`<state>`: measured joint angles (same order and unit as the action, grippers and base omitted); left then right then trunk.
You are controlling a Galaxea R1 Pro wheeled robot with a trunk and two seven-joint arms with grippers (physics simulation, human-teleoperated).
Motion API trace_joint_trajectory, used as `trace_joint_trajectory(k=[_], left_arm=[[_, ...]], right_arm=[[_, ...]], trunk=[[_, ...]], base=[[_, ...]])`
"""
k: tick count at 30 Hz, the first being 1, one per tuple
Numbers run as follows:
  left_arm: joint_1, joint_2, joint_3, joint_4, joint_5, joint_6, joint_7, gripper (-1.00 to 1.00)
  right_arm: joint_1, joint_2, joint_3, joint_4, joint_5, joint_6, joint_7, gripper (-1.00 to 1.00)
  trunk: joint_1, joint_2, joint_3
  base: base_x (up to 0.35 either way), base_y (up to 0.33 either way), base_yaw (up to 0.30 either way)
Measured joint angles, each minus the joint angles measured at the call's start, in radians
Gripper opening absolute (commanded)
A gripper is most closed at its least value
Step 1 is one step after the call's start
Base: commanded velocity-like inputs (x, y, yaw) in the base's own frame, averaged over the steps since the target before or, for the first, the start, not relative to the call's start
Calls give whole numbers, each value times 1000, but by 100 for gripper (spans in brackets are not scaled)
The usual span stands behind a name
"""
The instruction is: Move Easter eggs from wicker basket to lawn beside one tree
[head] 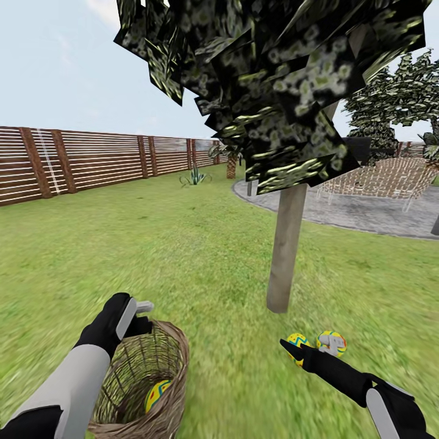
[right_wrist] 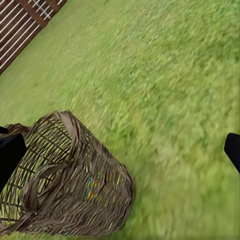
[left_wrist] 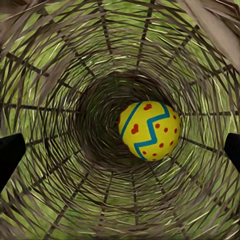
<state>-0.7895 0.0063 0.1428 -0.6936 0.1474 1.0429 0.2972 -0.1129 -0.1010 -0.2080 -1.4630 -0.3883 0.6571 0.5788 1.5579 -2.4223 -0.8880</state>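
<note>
At the lower left of the head view the basket (head: 143, 381) sits on the lawn (head: 183, 268), and one egg (head: 157, 396) lies inside, low against the wall. The left gripper (head: 141, 309) hangs just above the basket's rim. The left wrist view looks straight down the woven wall (left_wrist: 50, 100) at that egg (left_wrist: 150, 130) on the bottom, yellow with a blue zigzag and red spots; the dark fingertips (left_wrist: 10, 155) stand wide apart at the frame's sides, with nothing between them. So the claw is spread and empty, poised over the last egg.

At the lower right of the head view the right gripper (head: 308, 349) hangs in front of two more eggs (head: 297, 345) (head: 332, 342) lying on the grass, just below the foot of the trunk (head: 285, 250). Its fingers partly cover them. In the right wrist view its tips (right_wrist: 10, 155) sit at opposite edges, wide open, with the basket (right_wrist: 70, 185) at the lower left and grass beyond.

My reading: two eggs are already placed by the tree, and one is left to lift out and set beside them.

Further back, upper left, runs the fence (head: 91, 161); at the right middle lies the patio (head: 366, 210).
</note>
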Motion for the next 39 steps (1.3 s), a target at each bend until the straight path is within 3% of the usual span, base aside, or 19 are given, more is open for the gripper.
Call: trace_joint_trajectory(k=[17,39], left_arm=[[0,0,2,2,-4,1,2,100],[0,0,2,3,-5,1,2,100]], right_arm=[[0,0,2,0,2,0,0,100],[0,1,1,0,3,0,1,100]], trunk=[[0,0,0],[0,0,0]], base=[[0,1,24],[1,-97,270]])
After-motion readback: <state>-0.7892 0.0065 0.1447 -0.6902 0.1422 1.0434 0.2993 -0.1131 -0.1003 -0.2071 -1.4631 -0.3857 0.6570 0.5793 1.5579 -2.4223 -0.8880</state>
